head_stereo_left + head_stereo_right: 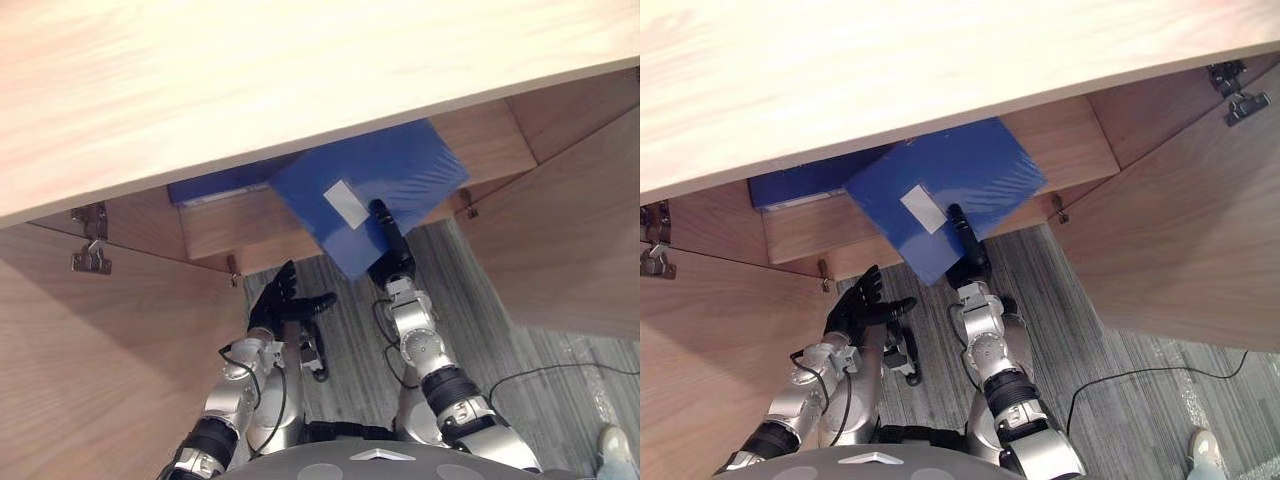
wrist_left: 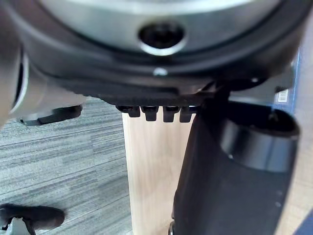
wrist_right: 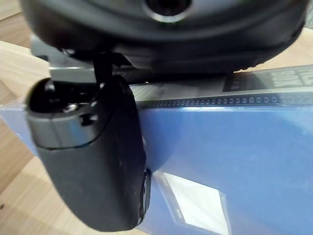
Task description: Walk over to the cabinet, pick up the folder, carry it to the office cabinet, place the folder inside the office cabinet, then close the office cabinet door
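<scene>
A blue folder (image 1: 400, 180) with a white label lies tilted across the front edge of the office cabinet's lower shelf (image 1: 230, 225), its far part under the cabinet top (image 1: 250, 80). My right hand (image 1: 393, 255) grips its near corner, thumb (image 3: 93, 161) pressed on the blue cover (image 3: 244, 147), fingers hidden beneath. My left hand (image 1: 280, 300) hovers open over the floor, left of the folder and apart from it, in front of the shelf edge.
Both cabinet doors stand open: the left door (image 1: 100, 340) and the right door (image 1: 580, 230) flank my arms. A second blue folder (image 1: 215, 185) lies deeper inside at the left. Grey carpet (image 1: 520, 350) lies below. A person's white shoe (image 1: 612, 445) is at the lower right.
</scene>
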### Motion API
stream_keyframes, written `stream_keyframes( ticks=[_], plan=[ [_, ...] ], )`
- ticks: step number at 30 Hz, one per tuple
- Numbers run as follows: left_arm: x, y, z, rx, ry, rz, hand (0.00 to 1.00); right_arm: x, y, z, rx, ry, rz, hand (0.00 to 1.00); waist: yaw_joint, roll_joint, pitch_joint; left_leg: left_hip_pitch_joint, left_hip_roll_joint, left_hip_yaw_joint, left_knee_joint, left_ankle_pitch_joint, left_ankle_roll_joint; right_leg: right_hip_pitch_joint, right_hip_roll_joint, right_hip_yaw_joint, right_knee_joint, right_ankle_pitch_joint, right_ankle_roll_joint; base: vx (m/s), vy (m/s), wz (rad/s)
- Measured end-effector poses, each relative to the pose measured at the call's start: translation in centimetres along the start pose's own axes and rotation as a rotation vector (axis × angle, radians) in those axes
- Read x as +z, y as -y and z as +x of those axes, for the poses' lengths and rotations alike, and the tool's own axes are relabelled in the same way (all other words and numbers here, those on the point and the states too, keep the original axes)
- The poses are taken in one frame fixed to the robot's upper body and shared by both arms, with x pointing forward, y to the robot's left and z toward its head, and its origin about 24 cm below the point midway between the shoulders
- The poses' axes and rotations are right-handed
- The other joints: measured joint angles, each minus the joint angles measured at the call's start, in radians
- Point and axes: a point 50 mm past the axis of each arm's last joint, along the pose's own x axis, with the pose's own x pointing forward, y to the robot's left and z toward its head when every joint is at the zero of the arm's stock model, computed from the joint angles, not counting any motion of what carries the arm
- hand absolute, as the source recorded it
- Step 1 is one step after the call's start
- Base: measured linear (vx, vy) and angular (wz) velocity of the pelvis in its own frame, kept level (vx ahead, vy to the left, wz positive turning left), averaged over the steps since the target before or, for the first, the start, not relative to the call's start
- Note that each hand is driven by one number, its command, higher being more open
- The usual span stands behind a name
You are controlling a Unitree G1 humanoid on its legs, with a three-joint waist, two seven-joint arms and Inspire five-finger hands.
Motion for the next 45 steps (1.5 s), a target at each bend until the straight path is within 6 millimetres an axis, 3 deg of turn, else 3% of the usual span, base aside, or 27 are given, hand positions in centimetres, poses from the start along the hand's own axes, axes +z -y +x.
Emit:
stream_keyframes(
  ticks=[6, 14, 20, 23, 34, 39, 45],
  plan=[
    [0.6, 0.4, 0.4, -0.004, 0.024, -0.013, 1.00, 0.2, -0.9, 0.5, 0.037, -0.001, -0.042, 0.00, 0.004, 0.000, -0.001, -0.004, -0.005, -0.042, -0.065, 0.039, -0.038, 0.019, 0.009, -0.045, -0.024, -0.009, -0.017, 0.03, -0.097, 0.17],
    [1.2, 1.0, 0.6, -0.001, 0.052, -0.039, 1.00, 0.0, -2.0, 1.0, 0.079, -0.014, -0.062, 0.00, 0.004, -0.001, -0.001, -0.008, -0.045, -0.130, -0.117, 0.093, -0.077, 0.042, -0.016, -0.093, 0.025, -0.045, -0.074, 0.02, -0.087, 0.34],
    [1.0, 0.9, 0.5, 0.009, 0.048, -0.038, 1.00, 0.4, -1.3, 0.8, 0.052, 0.008, -0.044, 0.00, 0.004, -0.005, 0.000, -0.013, -0.070, -0.154, -0.153, 0.127, -0.090, 0.043, -0.039, -0.105, 0.039, -0.081, -0.064, -0.07, -0.084, 0.23],
    [1.2, 1.1, 0.6, 0.007, 0.053, -0.036, 1.00, 1.0, -0.5, 0.5, 0.010, 0.050, -0.004, 0.00, 0.000, -0.024, 0.000, -0.031, -0.082, -0.197, -0.179, 0.149, -0.113, 0.043, -0.050, -0.137, 0.049, -0.100, -0.069, -0.06, -0.106, 0.36],
    [2.2, 2.4, 1.2, -0.018, 0.080, -0.012, 1.00, 4.8, -1.2, 1.1, -0.028, 0.287, 0.089, 0.00, -0.006, -0.071, 0.001, -0.093, -0.118, -0.347, -0.182, 0.199, -0.181, 0.025, -0.112, -0.259, 0.228, -0.248, -0.124, 0.01, -0.113, 0.41],
    [2.9, 3.5, 1.4, -0.047, 0.120, -0.014, 1.00, 6.1, -2.2, 1.9, -0.030, 0.336, 0.142, 0.00, -0.004, -0.081, 0.000, -0.132, -0.117, -0.325, -0.159, 0.205, -0.182, -0.020, -0.136, -0.248, 0.279, -0.272, -0.126, -0.03, -0.035, 0.07],
    [3.0, 3.8, 1.4, -0.049, 0.123, -0.017, 1.00, 8.5, -1.6, 2.0, -0.117, 0.458, 0.243, 0.00, 0.001, -0.082, 0.000, -0.195, -0.119, -0.338, -0.063, 0.181, -0.179, -0.059, -0.148, -0.238, 0.352, -0.292, -0.124, -0.06, 0.029, 0.06]
  ],
)
